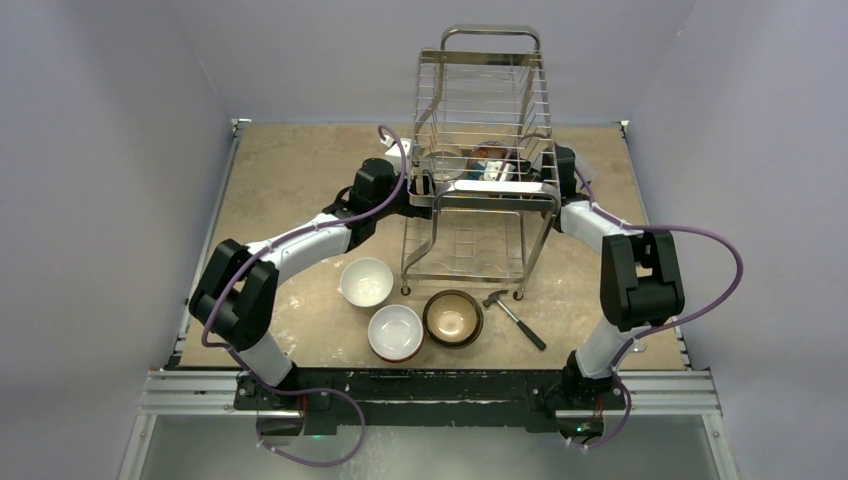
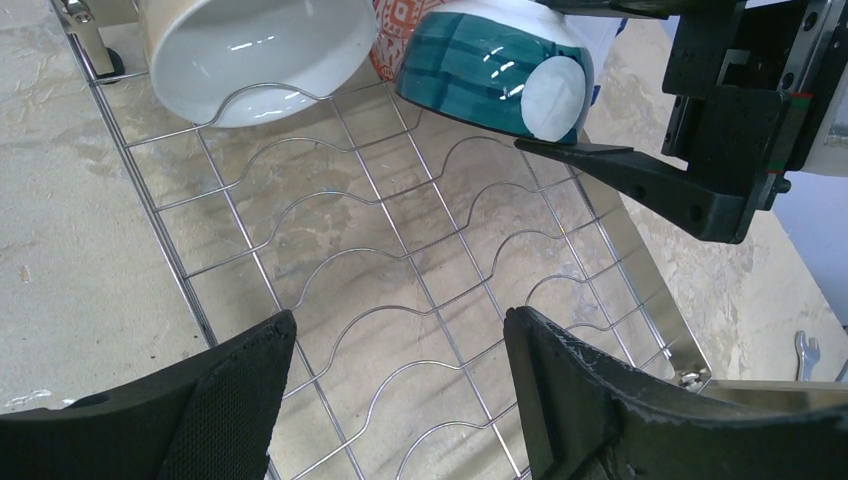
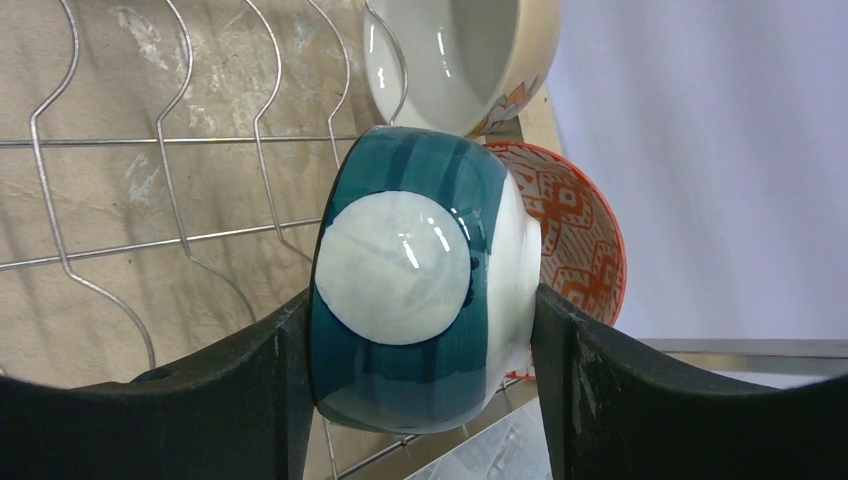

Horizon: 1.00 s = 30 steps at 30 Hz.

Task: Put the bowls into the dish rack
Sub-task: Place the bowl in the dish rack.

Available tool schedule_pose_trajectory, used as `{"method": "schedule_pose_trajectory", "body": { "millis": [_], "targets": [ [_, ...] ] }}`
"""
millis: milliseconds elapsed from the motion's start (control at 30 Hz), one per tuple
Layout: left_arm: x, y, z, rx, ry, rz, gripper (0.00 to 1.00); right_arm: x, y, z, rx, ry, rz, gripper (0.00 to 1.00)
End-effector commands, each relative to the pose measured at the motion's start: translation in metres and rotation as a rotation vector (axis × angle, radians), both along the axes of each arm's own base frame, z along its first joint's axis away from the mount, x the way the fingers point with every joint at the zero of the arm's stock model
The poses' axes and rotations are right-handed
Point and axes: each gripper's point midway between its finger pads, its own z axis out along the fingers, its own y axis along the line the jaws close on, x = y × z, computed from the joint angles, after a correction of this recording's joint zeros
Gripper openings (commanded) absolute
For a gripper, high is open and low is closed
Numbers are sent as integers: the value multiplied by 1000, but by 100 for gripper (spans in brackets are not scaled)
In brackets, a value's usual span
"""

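Note:
The chrome wire dish rack [image 1: 487, 90] stands mid-table. My right gripper [image 3: 420, 305] is shut on a teal bowl [image 3: 400, 270], held on its side over the rack's lower wire shelf. Behind it a red-and-white patterned bowl [image 3: 580, 230] and a cream bowl with a white inside [image 3: 450, 50] lean in the rack. My left gripper [image 2: 400, 320] hovers open above the same shelf [image 2: 400, 250], nothing between its fingers, with the teal bowl [image 2: 490, 70] ahead of it. On the table in front sit two white-inside bowls [image 1: 366, 281] [image 1: 395, 332] and a dark brown bowl [image 1: 453, 318].
A hammer [image 1: 515, 312] lies on the table right of the dark brown bowl, near the rack's front leg. A small fork [image 2: 805, 350] lies beyond the rack. Both arms reach into the rack from opposite sides. Grey walls enclose the table.

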Motion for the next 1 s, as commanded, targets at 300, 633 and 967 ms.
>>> {"method": "schedule_pose_trajectory", "body": {
  "millis": [300, 633, 967],
  "targets": [
    [11, -5, 27, -55, -57, -5, 74, -16, -3, -17, -44, 145, -2, 0],
    [11, -7, 24, -60, -47, -10, 74, -19, -1, -32, -68, 228, 16, 0],
    [11, -7, 22, -63, -41, -12, 74, -8, -5, -28, -64, 176, -92, 62]
  ]
}}
